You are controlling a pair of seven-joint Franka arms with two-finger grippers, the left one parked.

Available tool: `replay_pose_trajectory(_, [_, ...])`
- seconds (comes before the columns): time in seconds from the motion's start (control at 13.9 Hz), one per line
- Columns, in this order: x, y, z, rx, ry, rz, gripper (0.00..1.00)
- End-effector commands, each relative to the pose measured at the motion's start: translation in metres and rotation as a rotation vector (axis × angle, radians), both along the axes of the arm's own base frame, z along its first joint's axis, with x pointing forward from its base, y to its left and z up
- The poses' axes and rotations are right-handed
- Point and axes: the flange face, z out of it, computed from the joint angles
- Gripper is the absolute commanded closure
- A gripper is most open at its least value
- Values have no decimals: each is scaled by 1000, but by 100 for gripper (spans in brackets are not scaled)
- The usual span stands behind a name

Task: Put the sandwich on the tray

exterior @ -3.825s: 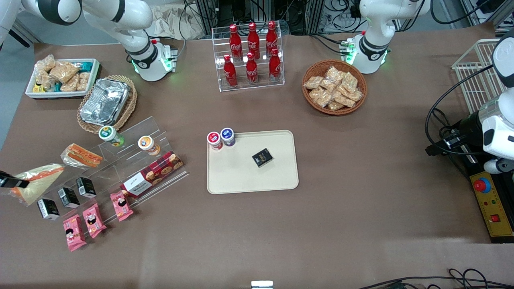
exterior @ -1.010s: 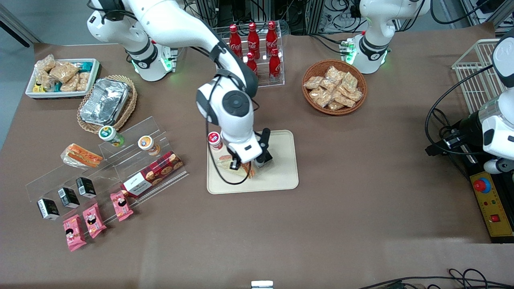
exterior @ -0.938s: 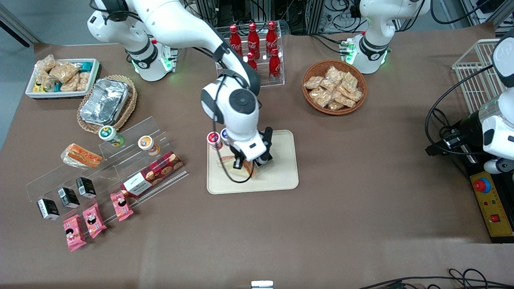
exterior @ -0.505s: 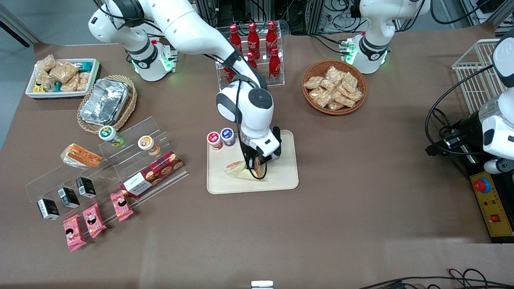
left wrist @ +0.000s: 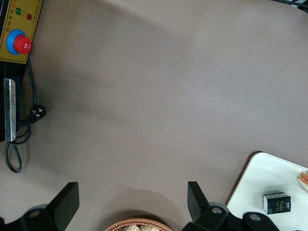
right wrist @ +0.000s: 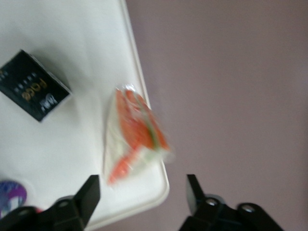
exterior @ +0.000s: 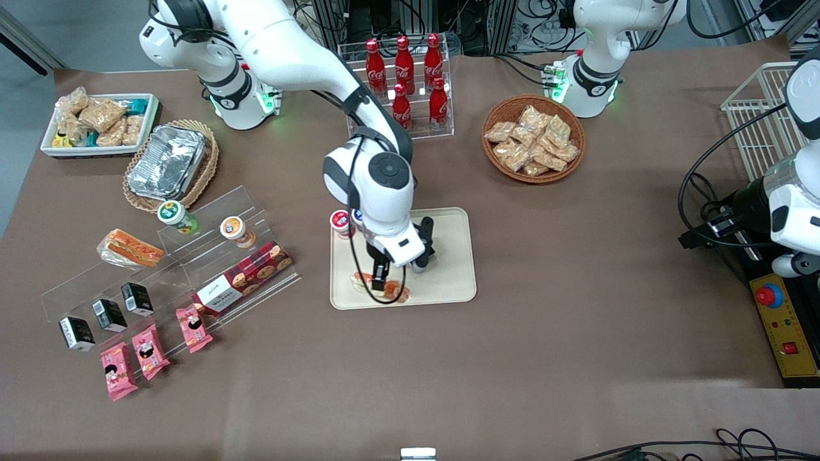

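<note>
Front view: a brown table (exterior: 576, 307) carries a cream tray (exterior: 458, 282) at its centre. The sandwich (exterior: 384, 288) lies on the tray, by the edge nearest the camera. The gripper (right wrist: 139, 195) hangs above it, released, holding nothing. A black box (right wrist: 32, 91) sits beside the sandwich.

A robotics lab dressed up as a snack shop: white arms bolted at the brown table's (exterior: 576, 307) back edge, cables and aluminium framing past it, an emergency-stop box (exterior: 785, 333) on one side, cola bottles (exterior: 402, 83) racked, packets on acrylic steps (exterior: 173, 269).
</note>
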Motion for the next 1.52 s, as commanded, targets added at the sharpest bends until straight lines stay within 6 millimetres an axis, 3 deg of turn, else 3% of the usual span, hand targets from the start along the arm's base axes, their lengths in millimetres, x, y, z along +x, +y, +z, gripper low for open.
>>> replay_pose_trajectory(0.0, [12, -43, 50, 30, 54, -116, 1])
replay_pose_trajectory(0.29, [36, -122, 110, 70, 100, -271, 1])
replay_pose_trajectory(0.58, [53, -210, 154, 77, 140, -407, 1])
replay_pose_trajectory(0.87, [72, -291, 182, 114, 103, -520, 1])
replay_pose_trajectory(1.01, [79, -341, 195, 137, 88, -593, 1])
replay_pose_trajectory(1.3, [77, -396, 219, 200, 113, -700, 1])
replay_pose_trajectory(1.44, [75, -438, 223, 272, 172, -815, 1])
